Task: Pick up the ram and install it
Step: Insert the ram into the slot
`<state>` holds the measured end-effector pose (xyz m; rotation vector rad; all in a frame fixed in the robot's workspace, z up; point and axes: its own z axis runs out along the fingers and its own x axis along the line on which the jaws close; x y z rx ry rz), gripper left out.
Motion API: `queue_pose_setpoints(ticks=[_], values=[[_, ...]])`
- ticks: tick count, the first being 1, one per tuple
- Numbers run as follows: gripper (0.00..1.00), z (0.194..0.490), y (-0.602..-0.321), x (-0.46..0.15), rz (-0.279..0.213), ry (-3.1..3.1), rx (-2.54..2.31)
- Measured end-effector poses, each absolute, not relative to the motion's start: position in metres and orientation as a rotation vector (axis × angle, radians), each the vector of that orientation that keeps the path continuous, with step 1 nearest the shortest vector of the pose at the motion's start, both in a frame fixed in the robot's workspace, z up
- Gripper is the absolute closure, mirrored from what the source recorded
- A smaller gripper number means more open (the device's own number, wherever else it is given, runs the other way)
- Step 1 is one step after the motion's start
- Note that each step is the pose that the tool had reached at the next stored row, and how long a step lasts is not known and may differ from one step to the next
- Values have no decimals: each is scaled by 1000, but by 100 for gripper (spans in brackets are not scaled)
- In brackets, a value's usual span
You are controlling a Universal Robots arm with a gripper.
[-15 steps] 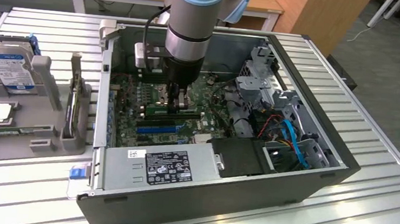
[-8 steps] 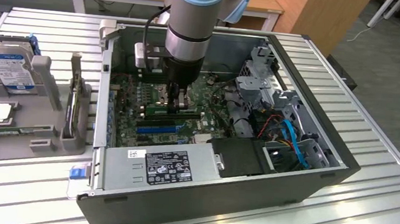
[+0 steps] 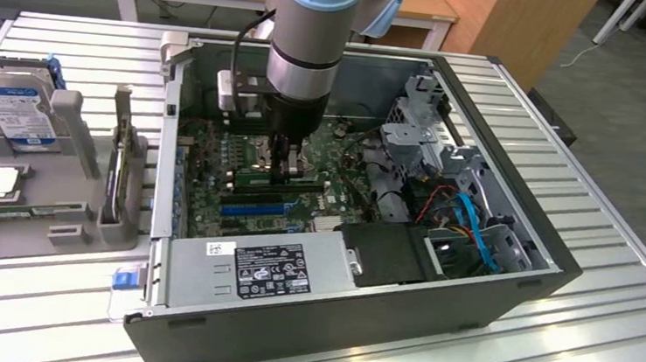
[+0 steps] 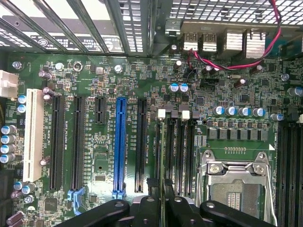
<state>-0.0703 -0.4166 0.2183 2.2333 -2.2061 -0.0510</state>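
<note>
The ram [image 4: 163, 161] is a thin green board seen edge-on in the wrist view, a narrow strip running out from between the jaws. The gripper [image 4: 164, 210] has its jaws drawn close, pinching the ram. In the exterior view it is down inside the open case [image 3: 320, 356], with the ram over the black memory slots [image 4: 182, 151] on the motherboard [image 3: 210, 158]; touching a slot or just above, can't tell. The CPU socket [image 4: 236, 184] sits just beside the slots. From the gripper, exterior view: drive cage [image 3: 420, 146] near at 3 o'clock, power supply [image 3: 256, 272] near at 6, case wall at 9 with some room. The hard drive [image 3: 13, 110] stands on the desk [image 3: 613, 347] at 9 o'clock, well apart.
</note>
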Motion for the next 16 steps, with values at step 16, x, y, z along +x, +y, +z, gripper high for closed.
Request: queue_pose_setpoints(ticks=[16], values=[[86,212,-417,-70,-50,-2206,2233]])
